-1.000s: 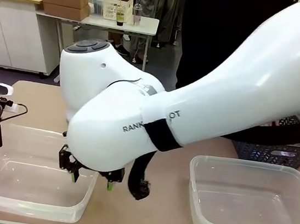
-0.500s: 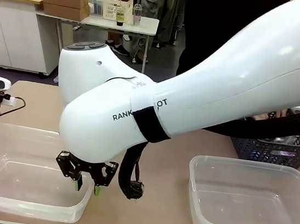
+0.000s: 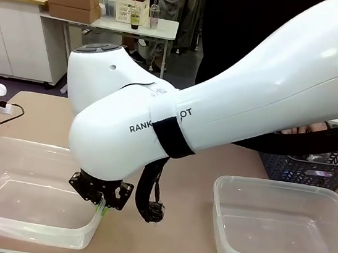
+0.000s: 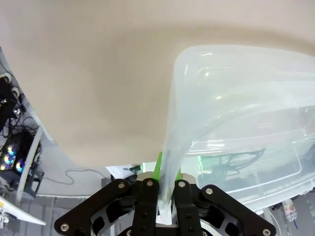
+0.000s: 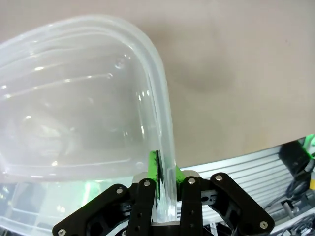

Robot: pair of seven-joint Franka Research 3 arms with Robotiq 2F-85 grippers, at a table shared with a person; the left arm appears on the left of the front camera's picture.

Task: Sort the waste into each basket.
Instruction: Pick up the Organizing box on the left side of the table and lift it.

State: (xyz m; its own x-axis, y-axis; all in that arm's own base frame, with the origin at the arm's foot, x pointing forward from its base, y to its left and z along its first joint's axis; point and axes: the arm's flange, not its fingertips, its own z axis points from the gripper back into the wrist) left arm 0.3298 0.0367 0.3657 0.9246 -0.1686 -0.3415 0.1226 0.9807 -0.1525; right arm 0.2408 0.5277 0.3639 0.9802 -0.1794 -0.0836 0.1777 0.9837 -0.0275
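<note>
Left hand, right hand, pinching tub rims

The right arm is glossy white with rounded shells, a black band beside black lettering, and a black cable looping underneath. The left gripper and right gripper are black, each with 2 green pads and silver screws.

We see the left gripper, black with green pads, clamped on the clear tub. The right gripper, black and green too, pinches its rim above the tan table. Beyond its white arm sits a dark grey lattice basket.
</note>
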